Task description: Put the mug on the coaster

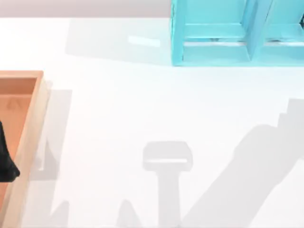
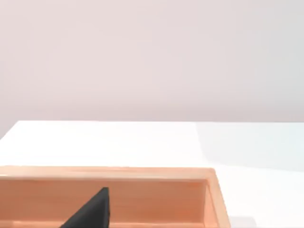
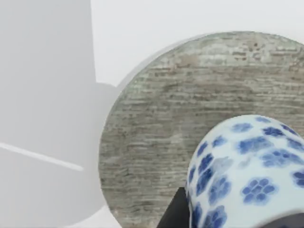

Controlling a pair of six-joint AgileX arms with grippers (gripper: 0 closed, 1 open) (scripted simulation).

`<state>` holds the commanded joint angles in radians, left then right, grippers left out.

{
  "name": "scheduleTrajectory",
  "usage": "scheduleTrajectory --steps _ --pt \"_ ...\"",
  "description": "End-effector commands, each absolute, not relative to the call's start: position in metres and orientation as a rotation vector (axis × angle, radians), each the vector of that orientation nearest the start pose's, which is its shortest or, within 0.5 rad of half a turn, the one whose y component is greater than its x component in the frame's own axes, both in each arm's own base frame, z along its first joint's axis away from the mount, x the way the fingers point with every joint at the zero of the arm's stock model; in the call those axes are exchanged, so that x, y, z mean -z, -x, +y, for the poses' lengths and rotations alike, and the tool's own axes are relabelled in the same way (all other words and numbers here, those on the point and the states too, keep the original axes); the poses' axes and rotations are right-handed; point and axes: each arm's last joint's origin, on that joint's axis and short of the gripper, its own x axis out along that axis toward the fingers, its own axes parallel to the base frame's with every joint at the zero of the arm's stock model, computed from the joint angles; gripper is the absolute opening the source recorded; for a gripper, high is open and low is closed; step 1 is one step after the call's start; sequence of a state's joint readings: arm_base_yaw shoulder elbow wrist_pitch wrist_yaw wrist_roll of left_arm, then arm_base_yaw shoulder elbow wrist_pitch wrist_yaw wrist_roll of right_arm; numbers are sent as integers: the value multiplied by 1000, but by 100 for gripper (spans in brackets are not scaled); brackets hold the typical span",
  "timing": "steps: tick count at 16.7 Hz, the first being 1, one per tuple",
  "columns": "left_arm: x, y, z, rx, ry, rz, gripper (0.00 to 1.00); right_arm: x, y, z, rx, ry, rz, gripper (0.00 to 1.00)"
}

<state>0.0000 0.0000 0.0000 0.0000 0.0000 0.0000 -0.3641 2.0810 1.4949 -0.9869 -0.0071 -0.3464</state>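
In the right wrist view, the mug (image 3: 247, 175), white with blue flower blotches, is close to the camera and over a round grey wood-grain coaster (image 3: 180, 118). My right gripper (image 3: 228, 222) is shut on the mug, and one black finger (image 3: 173, 214) presses against its side. I cannot tell whether the mug's base touches the coaster. My left gripper (image 1: 5, 164) hangs over the wooden tray at the table's left edge. One of its dark fingertips (image 2: 92, 211) appears in the left wrist view.
A wooden tray (image 1: 33, 123) lies along the left edge of the white table. A teal shelf unit (image 1: 213, 52) stands at the back right. Arm shadows fall across the front middle and right of the table.
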Motion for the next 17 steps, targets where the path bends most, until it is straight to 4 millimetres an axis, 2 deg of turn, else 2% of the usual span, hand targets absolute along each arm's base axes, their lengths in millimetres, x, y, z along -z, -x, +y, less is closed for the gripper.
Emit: scheduleTrajectory --steps 13,17 --pt "-160 -106 -1 0 0 0 100 -146 -368 -136 1 -15 1570 98" --pt "-160 -106 -1 0 0 0 100 -146 -368 -136 1 -15 1570 100"
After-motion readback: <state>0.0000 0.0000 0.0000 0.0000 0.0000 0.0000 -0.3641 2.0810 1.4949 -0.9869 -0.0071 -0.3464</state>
